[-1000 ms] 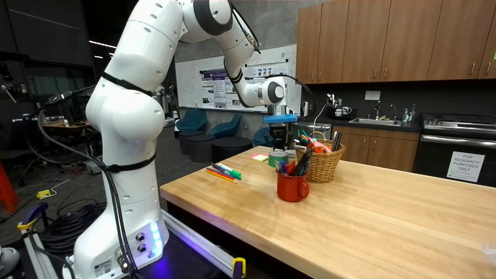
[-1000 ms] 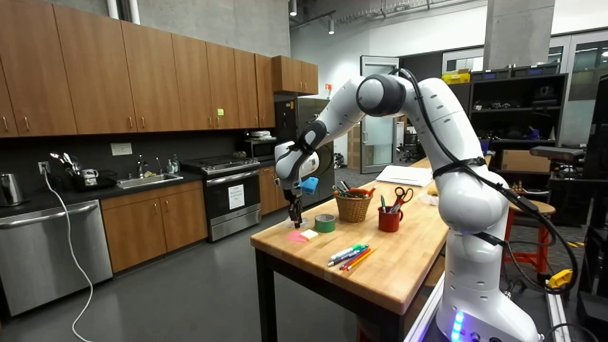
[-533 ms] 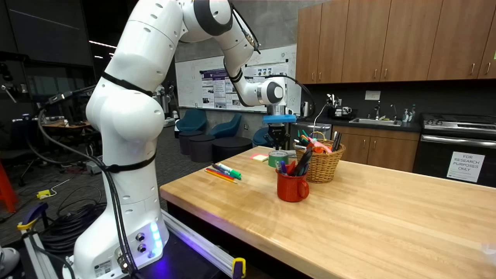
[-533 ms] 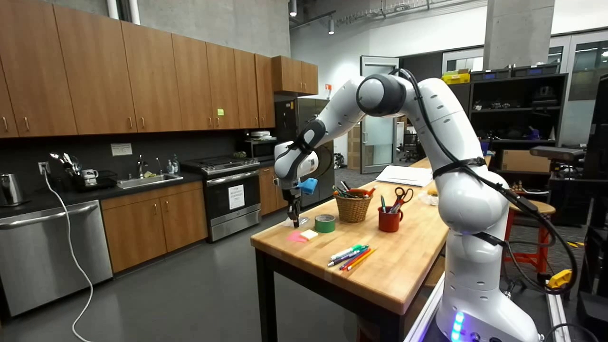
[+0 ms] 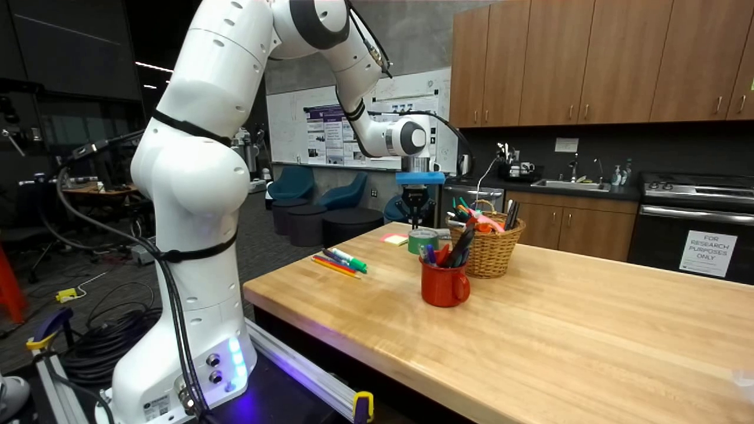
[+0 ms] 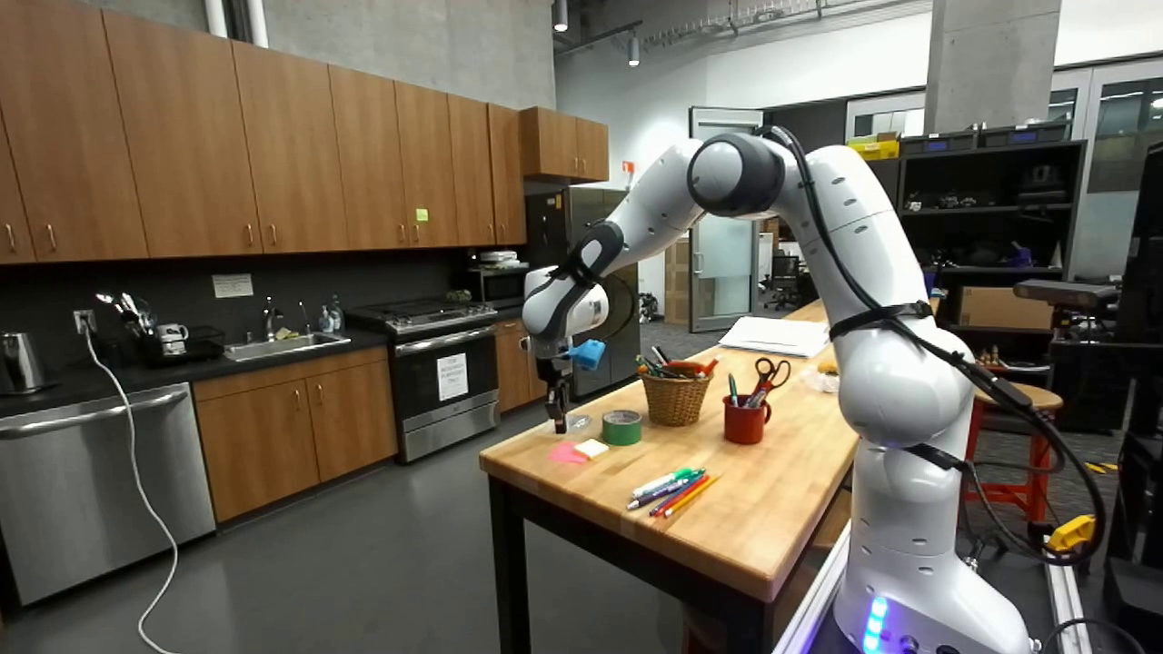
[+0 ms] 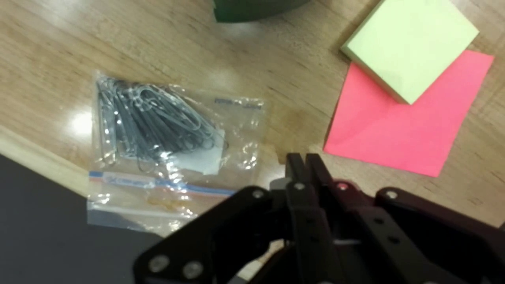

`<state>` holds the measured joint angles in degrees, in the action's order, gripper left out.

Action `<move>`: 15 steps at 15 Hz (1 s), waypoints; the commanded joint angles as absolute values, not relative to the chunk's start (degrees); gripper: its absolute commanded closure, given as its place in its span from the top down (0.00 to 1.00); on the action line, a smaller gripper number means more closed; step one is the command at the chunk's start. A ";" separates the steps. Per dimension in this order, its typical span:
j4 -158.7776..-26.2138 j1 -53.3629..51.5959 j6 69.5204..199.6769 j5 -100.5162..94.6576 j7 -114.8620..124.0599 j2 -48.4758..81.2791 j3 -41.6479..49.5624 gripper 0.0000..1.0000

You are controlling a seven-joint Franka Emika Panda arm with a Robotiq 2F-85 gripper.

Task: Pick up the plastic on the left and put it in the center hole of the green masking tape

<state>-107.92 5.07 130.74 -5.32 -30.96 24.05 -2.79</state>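
A clear plastic zip bag (image 7: 165,157) of paper clips lies flat on the table at the left of the wrist view. Its lower end sticks out past the table edge. It also shows in an exterior view (image 6: 579,421). The green masking tape roll (image 6: 621,431) lies flat with its hole facing up. It also shows in an exterior view (image 5: 422,241), and only its edge shows at the top of the wrist view (image 7: 252,10). My gripper (image 7: 303,157) is shut and empty, its fingertips just right of the bag. It also shows in both exterior views (image 5: 415,227) (image 6: 559,431).
A yellow note pad (image 7: 412,45) lies on pink notes (image 7: 406,126) right of the fingertips. A wicker basket (image 6: 675,400) and a red mug (image 6: 743,423) stand beyond the tape. Pens and pencils (image 6: 672,490) lie on the table (image 6: 727,536).
My gripper has shifted slightly left in both exterior views. The bag, the tape and the other table objects stay in place.
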 commanded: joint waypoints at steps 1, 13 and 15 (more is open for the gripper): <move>-110.37 5.36 131.12 -6.13 -30.58 21.12 -2.40 0.38; -106.74 3.06 129.86 -16.65 -26.50 23.35 0.06 1.00; -106.49 2.71 129.74 -17.83 -25.99 23.62 -0.01 1.00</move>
<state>-107.68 3.95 130.63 -15.46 -27.53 23.09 -0.78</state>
